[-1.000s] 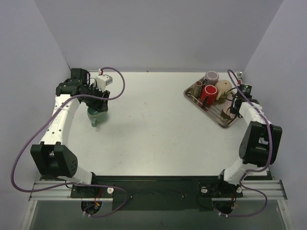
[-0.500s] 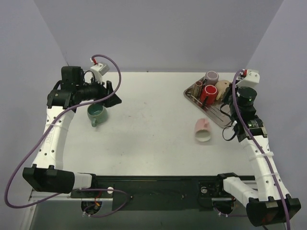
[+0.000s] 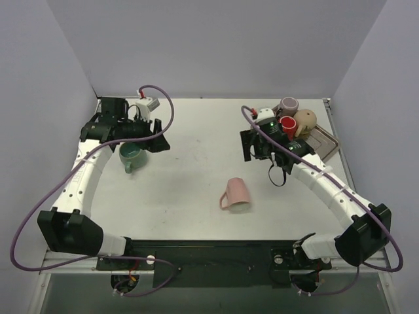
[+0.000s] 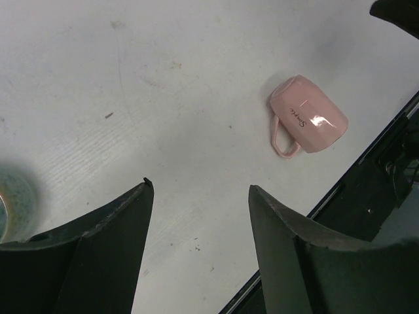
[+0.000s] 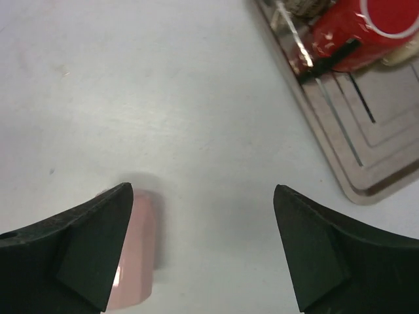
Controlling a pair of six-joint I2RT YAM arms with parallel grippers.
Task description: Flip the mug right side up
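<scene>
A pink mug (image 3: pixel 236 193) lies on the white table near the middle front, handle to the left, and its opening does not show. In the left wrist view the pink mug (image 4: pixel 309 120) rests on its side, far beyond my fingers. The right wrist view shows part of the pink mug (image 5: pixel 136 252) beside the left finger, below and apart from it. My left gripper (image 3: pixel 156 139) (image 4: pixel 200 188) is open and empty at the back left. Open and empty too, my right gripper (image 3: pixel 249 146) (image 5: pixel 203 190) hovers left of the tray, behind the mug.
A green mug (image 3: pixel 131 156) stands upright just under my left gripper, its rim at the left wrist view's edge (image 4: pixel 12 206). At the back right a brown tray (image 3: pixel 325 142) (image 5: pixel 370 171) holds a red mug (image 3: pixel 287 125) (image 5: pixel 366 29), a purple-rimmed mug (image 3: pixel 289 104) and a tan one (image 3: pixel 305 120).
The pink mug now lies further left and nearer the front than half a second ago. My right arm has swung in to the left of the tray and its gripper has opened. The left arm shifted slightly.
</scene>
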